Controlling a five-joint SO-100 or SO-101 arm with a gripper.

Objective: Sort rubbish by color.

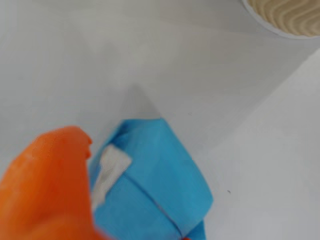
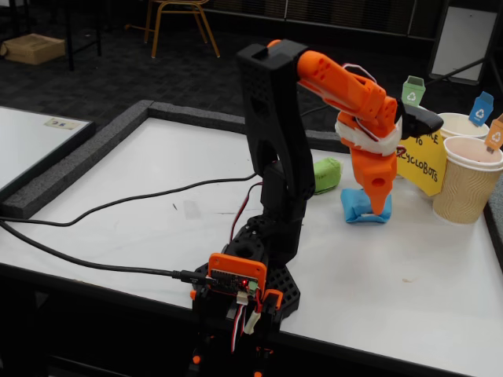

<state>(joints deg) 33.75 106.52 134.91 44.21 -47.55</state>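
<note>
My gripper (image 2: 376,206) points straight down at the blue lump of rubbish (image 2: 360,209), tips at the lump's right side, close to the table. The wrist view is filled low down by the blue lump (image 1: 155,185), with one orange finger (image 1: 50,185) overlapping its left edge. The other finger is out of that view, so I cannot tell whether the jaws hold the lump. A green lump (image 2: 327,174) lies just behind and to the left of the blue one in the fixed view, partly hidden by the arm. No orange lump shows.
Ribbed tan paper cups (image 2: 468,181) with coloured tags stand at the right of the white table (image 2: 157,196), and one cup's rim (image 1: 285,17) shows in the wrist view. A yellow sign (image 2: 420,163) stands behind the gripper. Black cables cross the table's left side.
</note>
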